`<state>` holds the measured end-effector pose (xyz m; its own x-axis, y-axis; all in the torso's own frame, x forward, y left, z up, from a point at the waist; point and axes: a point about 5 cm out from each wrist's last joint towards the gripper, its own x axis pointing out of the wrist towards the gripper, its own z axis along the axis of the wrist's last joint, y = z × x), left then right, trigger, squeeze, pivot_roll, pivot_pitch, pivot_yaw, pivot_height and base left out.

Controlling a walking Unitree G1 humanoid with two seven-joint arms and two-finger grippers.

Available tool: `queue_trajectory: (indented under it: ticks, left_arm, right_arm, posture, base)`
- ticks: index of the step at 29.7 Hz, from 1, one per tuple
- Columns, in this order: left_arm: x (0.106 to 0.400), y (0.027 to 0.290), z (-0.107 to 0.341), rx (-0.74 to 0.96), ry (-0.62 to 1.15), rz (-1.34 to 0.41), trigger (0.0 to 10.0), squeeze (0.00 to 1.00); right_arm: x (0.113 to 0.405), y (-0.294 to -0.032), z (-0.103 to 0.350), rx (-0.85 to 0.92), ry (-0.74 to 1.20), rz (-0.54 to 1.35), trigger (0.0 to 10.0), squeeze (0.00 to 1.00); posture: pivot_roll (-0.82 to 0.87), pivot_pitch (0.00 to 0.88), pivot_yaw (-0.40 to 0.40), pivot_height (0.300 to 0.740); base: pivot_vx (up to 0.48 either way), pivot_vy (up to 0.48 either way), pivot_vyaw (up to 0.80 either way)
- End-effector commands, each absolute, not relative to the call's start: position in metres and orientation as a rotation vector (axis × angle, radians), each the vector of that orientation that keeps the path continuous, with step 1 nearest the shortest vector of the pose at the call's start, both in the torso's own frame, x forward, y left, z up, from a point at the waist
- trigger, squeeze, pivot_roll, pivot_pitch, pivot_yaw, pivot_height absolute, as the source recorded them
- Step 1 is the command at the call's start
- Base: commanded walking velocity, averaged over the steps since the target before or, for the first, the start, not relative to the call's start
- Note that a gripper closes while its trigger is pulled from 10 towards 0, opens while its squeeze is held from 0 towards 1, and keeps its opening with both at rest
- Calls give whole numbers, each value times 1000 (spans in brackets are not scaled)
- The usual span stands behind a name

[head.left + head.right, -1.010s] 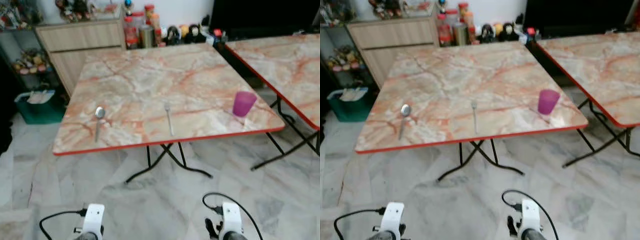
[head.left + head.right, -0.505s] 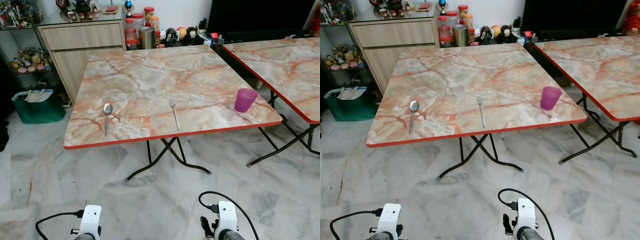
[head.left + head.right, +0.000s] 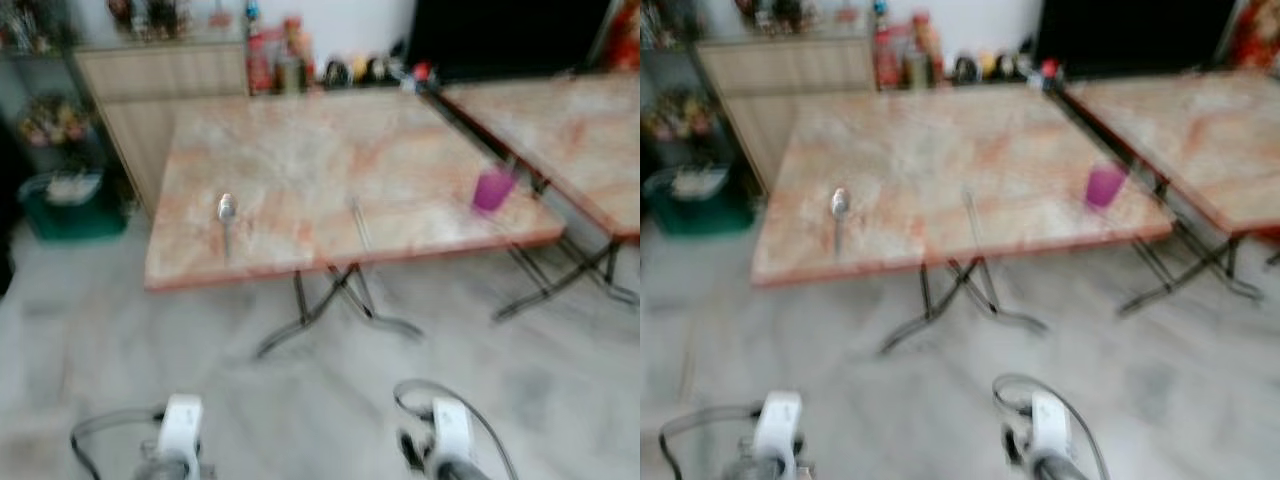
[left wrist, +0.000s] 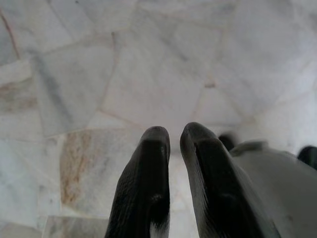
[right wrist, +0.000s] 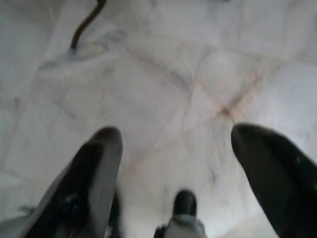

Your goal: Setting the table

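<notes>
Two marble-patterned worktops stand side by side: the nearer worktop (image 3: 300,170) and a second worktop (image 3: 560,120) past its right edge. On the nearer one lie one spoon (image 3: 226,210) toward its left edge, one fork (image 3: 358,222) near the middle of its front edge, and one purple cup (image 3: 492,189) by its front right corner. One green bin (image 3: 66,205) sits on the floor.

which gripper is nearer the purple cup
Right. The purple cup stands near the table's front right corner; the right gripper hangs low over the floor on that side, and the left gripper hangs farther off, toward the spoon's side.
</notes>
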<state>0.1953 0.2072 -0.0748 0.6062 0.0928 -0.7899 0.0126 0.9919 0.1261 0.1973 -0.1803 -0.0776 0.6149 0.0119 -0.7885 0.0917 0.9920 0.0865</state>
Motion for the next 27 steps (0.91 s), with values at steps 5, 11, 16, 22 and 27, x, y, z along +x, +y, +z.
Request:
queue_trajectory:
  ticks: [5, 11, 16, 22, 27]
  left_arm:
    - [201, 215, -70, 147, 903, 55, 10000, 0]
    - [201, 214, -70, 136, 899, 55, 10000, 0]
    - [201, 214, -70, 140, 897, 59, 10000, 0]
    - [201, 213, -70, 144, 897, 52, 10000, 0]
    - [201, 213, -70, 144, 900, 49, 10000, 0]
  right_arm:
    - [198, -172, -78, 142, 908, -35, 10000, 0]
    - [198, -171, -78, 138, 908, -32, 10000, 0]
    - [199, -172, -77, 97, 905, -17, 10000, 0]
    - [199, -170, -78, 143, 905, -33, 10000, 0]
    - [199, -170, -78, 142, 905, -34, 10000, 0]
  posture:
    - [-18, 0, 36, 740]
    - [-17, 0, 37, 740]
    - [-14, 0, 34, 740]
    - [-15, 0, 35, 740]
    - [-15, 0, 35, 740]
  base:
    - [0, 0, 0]
    - [0, 0, 0]
    - [0, 0, 480]
    - [0, 0, 267]
    - [0, 0, 0]
